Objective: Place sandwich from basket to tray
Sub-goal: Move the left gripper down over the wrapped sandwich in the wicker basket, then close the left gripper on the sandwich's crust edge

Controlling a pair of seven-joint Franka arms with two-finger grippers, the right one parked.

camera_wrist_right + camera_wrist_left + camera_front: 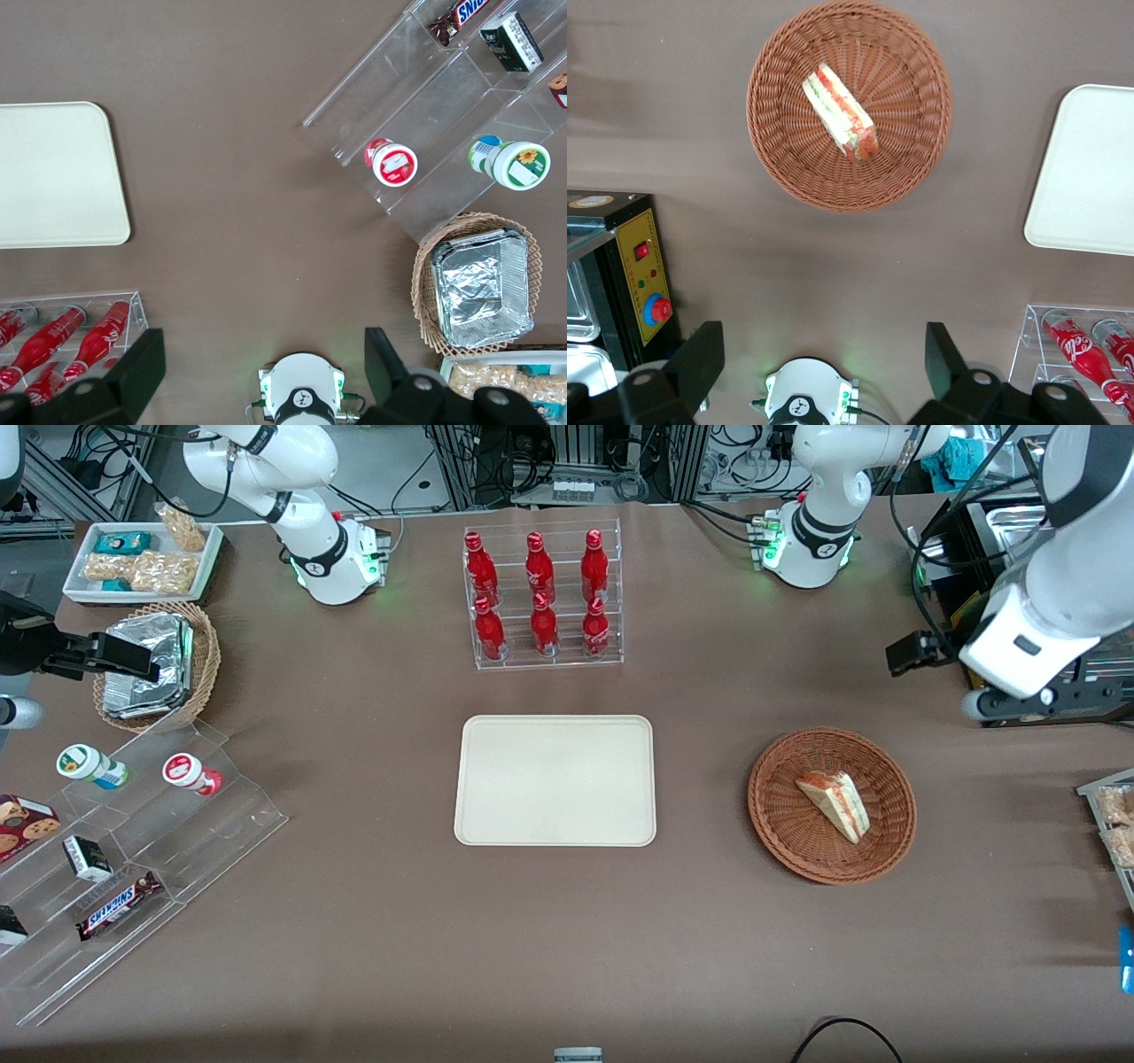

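Note:
The sandwich (834,804), a pale wedge with red and green layers, lies in the round reddish-brown basket (780,815). It also shows in the left wrist view (840,112), in the basket (912,133). The cream-beige tray (555,779) lies flat at the table's middle with nothing on it; its corner shows in the left wrist view (1090,177). My left gripper (1036,701) hangs high above the table, farther from the front camera than the basket and toward the working arm's end. In the wrist view the gripper (822,363) is open and empty, its fingers (700,363) wide apart.
A clear rack of red bottles (540,598) stands farther from the front camera than the tray. A black box with red buttons (642,283) sits near the working arm's base (808,545). A tan basket with foil packets (155,664) and clear snack shelves (133,850) lie toward the parked arm's end.

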